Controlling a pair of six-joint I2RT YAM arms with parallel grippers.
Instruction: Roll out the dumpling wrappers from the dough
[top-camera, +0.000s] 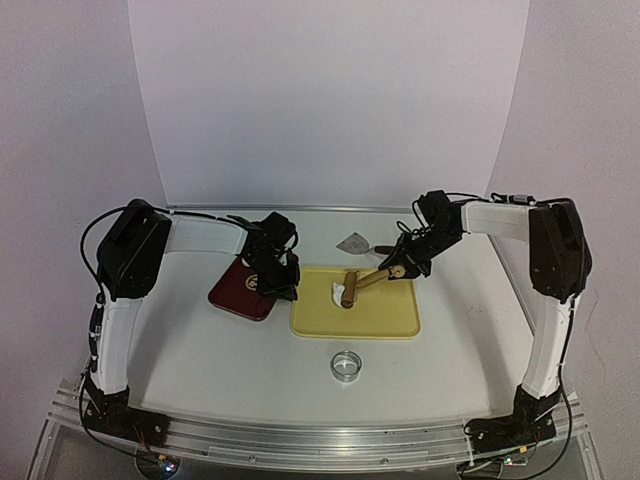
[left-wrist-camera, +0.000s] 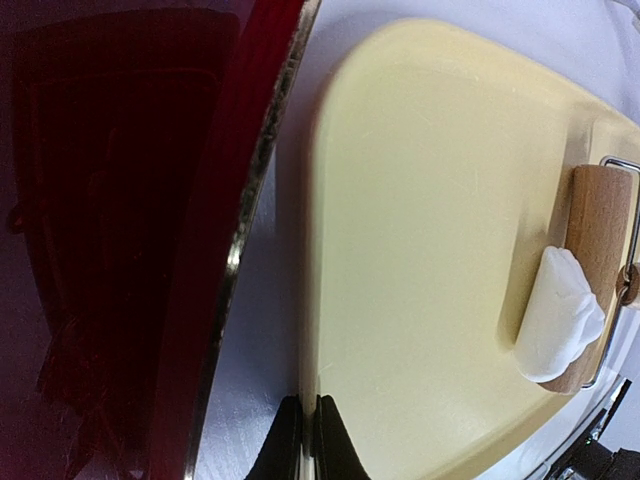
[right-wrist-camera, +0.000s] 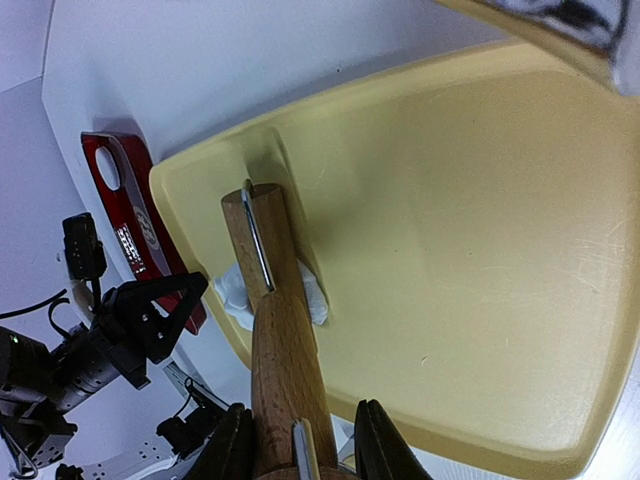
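A small white lump of dough (top-camera: 332, 292) lies near the left end of the yellow board (top-camera: 380, 315). The wooden roller (top-camera: 350, 290) rests on top of it. In the left wrist view the dough (left-wrist-camera: 558, 318) bulges out from under the roller's drum (left-wrist-camera: 598, 225). My right gripper (right-wrist-camera: 298, 425) is shut on the roller's wooden handle (right-wrist-camera: 285, 350), and the roller slants down to the dough (right-wrist-camera: 232, 292). My left gripper (left-wrist-camera: 308, 410) is shut on the board's left rim (left-wrist-camera: 312, 330). No dumpling wrappers are in view.
A dark red glossy plate (top-camera: 240, 290) lies just left of the board, under my left arm. A shiny ring cutter (top-camera: 347, 365) sits on the table in front of the board. A small grey scraper (top-camera: 352, 242) lies behind it.
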